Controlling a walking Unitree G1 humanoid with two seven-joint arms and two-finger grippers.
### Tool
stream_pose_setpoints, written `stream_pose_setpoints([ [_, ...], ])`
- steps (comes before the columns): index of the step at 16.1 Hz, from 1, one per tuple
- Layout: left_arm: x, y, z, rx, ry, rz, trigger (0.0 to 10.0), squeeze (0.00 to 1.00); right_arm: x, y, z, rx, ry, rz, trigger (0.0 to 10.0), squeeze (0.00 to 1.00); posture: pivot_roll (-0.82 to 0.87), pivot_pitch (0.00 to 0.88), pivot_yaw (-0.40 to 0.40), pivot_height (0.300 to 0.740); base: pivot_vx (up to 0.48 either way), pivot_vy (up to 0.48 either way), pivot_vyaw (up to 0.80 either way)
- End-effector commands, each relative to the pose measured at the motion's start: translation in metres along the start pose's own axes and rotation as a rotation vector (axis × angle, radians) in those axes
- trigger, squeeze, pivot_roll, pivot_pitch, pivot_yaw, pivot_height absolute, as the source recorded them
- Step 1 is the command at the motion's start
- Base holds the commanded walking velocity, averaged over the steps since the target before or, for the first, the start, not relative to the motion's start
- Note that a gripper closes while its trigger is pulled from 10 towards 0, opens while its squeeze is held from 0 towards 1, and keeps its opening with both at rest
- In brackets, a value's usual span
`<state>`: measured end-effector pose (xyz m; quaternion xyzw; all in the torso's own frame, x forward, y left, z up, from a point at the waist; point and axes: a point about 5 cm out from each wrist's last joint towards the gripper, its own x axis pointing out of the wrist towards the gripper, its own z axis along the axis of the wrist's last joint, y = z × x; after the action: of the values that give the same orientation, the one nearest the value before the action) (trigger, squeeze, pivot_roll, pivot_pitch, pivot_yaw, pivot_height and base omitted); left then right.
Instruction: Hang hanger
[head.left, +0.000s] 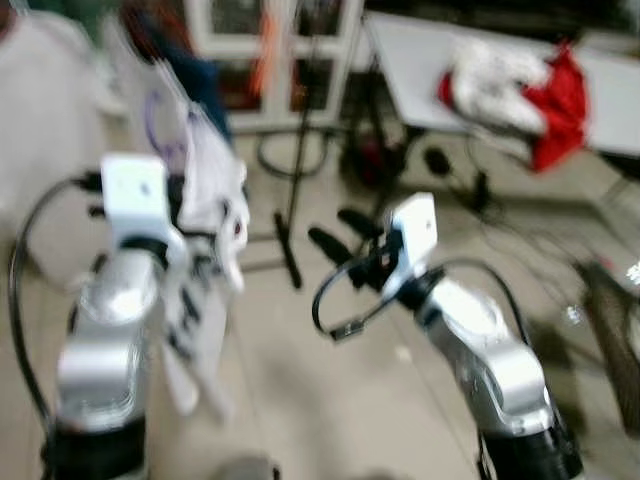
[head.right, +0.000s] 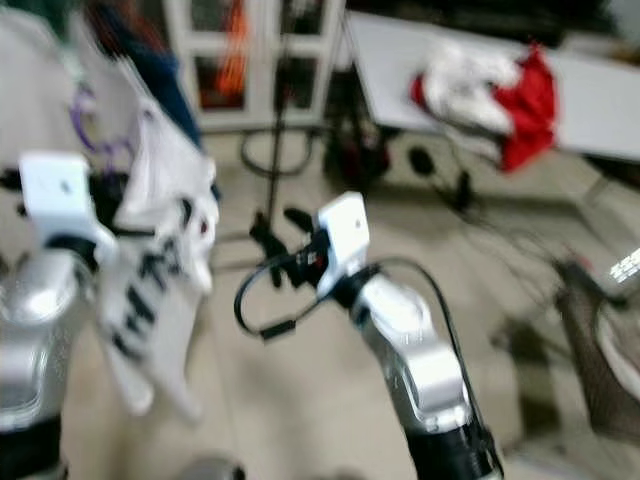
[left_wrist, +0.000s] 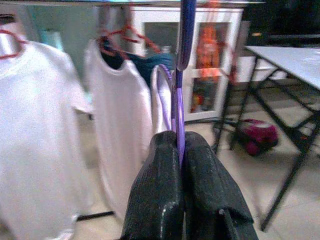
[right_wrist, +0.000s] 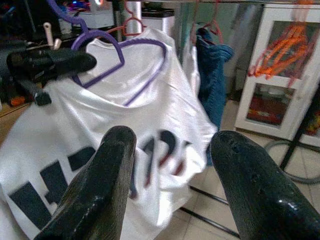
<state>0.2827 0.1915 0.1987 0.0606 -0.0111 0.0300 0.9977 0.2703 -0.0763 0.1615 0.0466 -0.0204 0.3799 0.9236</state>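
The left pincer (left_wrist: 179, 165) was clamped tight on the purple hanger (left_wrist: 177, 110), which carried a white printed shirt (right_wrist: 125, 150) and stood raised just below the rail, beside other hung shirts (left_wrist: 120, 150). The right pincer (right_wrist: 172, 150) hovered near the shirt with its fingers spread apart, holding nothing. A tabletop (head.left: 420, 70) behind carried red and white clothes (head.left: 520, 90).

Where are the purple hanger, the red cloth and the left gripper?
purple hanger (right_wrist: 142, 75): right wrist view, sloping arm.
red cloth (head.left: 562, 112): left eye view, middle fold.
left gripper (left_wrist: 181, 150): left wrist view, between fingertips.
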Motion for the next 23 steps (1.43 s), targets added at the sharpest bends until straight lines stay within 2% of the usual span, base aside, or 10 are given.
stream_pose_setpoints([
  [1,0.004,-0.009,0.008,-0.003,-0.023,-0.033,10.0,0.00,-0.005,-0.012,0.000,-0.024,0.009,-0.058,10.0,0.00,0.09,0.064,-0.068,0.740,0.454,0.000,0.00],
  [5,0.006,-0.015,0.002,-0.034,-0.001,-0.090,10.0,0.00,-0.006,-0.013,0.001,-0.042,0.021,-0.052,10.0,0.00,0.08,0.070,-0.075,0.740,0.453,0.000,0.00],
  [6,0.004,-0.021,0.002,-0.057,0.002,-0.136,10.0,0.00,-0.006,-0.012,0.001,-0.040,0.022,-0.049,10.0,0.00,0.08,0.072,-0.076,0.740,0.454,0.000,0.00],
  [8,-0.012,-0.039,0.006,-0.094,0.010,-0.348,10.0,0.00,-0.014,-0.008,-0.004,-0.025,0.051,-0.027,10.0,0.00,0.08,0.077,-0.077,0.740,0.456,0.000,0.00],
  [11,-0.025,-0.047,0.003,-0.138,0.090,-0.420,10.0,0.00,-0.025,-0.009,-0.011,-0.021,0.090,-0.031,10.0,0.00,0.08,0.078,-0.074,0.740,0.456,0.000,0.00],
  [13,-0.036,-0.046,-0.006,-0.088,0.148,-0.418,10.0,0.00,-0.031,-0.009,-0.014,-0.016,0.118,-0.024,10.0,0.00,0.07,0.080,-0.069,0.740,0.454,0.000,0.00],
  [16,-0.053,-0.057,-0.012,-0.105,0.233,-0.552,10.0,0.00,-0.037,-0.008,-0.020,-0.009,0.160,0.003,10.0,0.00,0.09,0.086,-0.081,0.740,0.455,0.000,0.00],
  [18,-0.051,-0.057,-0.010,-0.106,0.228,-0.515,10.0,0.00,-0.037,-0.006,-0.021,-0.017,0.176,0.033,10.0,0.00,0.09,0.084,-0.084,0.740,0.456,0.000,0.00],
  [21,-0.034,-0.043,-0.007,-0.101,0.203,-0.317,10.0,0.00,-0.037,-0.005,-0.022,-0.012,0.183,0.040,10.0,0.00,0.09,0.076,-0.086,0.740,0.459,0.000,0.00],
  [23,-0.033,-0.046,-0.012,-0.111,0.236,-0.337,10.0,0.00,-0.036,-0.003,-0.021,-0.011,0.183,0.051,10.0,0.00,0.08,0.074,-0.084,0.740,0.459,0.000,0.00],
])
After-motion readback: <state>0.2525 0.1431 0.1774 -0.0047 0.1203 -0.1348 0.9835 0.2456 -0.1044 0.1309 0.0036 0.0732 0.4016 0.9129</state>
